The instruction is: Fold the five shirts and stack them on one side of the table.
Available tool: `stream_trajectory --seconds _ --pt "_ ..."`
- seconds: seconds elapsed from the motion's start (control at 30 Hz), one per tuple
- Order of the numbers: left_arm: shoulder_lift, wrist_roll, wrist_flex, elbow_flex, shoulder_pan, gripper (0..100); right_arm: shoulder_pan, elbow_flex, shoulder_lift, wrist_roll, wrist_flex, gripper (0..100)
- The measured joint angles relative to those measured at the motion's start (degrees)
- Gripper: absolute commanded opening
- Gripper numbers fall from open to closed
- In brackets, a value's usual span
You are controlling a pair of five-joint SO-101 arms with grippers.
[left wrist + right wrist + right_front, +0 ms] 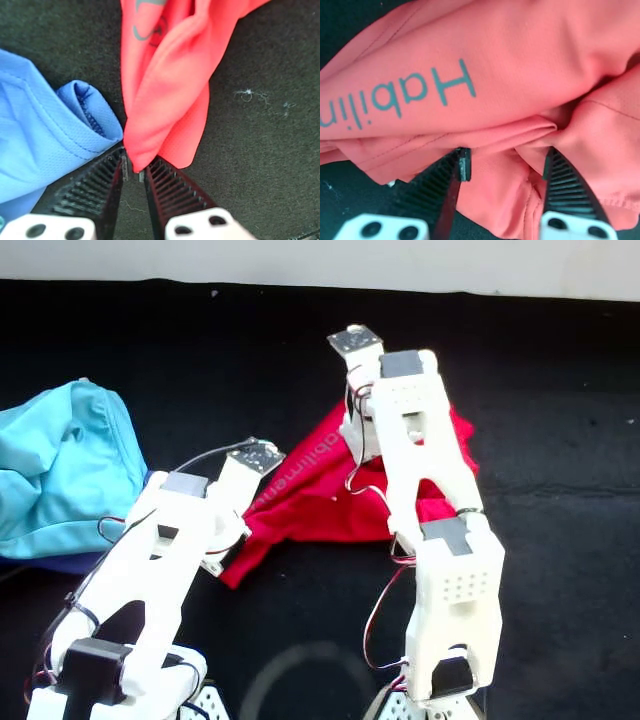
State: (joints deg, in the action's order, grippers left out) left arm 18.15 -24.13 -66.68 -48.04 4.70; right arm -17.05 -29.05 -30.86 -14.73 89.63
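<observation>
The left gripper [134,169] is closed on the near corner of the crumpled red fabric shirt [320,495]. The shirt's long axis runs diagonally from there toward the far right of the black table [560,440]. Farther on, the right gripper [505,165] stands with its jaws spread over the shirt's folds. A bunched light blue fabric shirt [60,470] lies at the left.

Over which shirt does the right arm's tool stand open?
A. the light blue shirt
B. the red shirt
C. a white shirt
B: the right tool has its jaws apart, with folds of the red shirt lying between them.
</observation>
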Motion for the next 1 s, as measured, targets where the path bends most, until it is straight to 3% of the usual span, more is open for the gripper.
stream_trajectory --seconds 0.37,0.67,1.0 --pt "0.0 0.0 -0.2 0.0 0.0 1 -1.7 -0.1 0.0 -1.4 -1.6 22.6" --pt "0.0 0.0 -0.5 0.0 0.0 1 -2.3 -0.1 0.0 -6.4 -3.2 0.2" --pt "0.0 0.0 -0.5 0.0 0.0 1 -2.1 -5.0 1.0 -7.0 0.5 0.6"
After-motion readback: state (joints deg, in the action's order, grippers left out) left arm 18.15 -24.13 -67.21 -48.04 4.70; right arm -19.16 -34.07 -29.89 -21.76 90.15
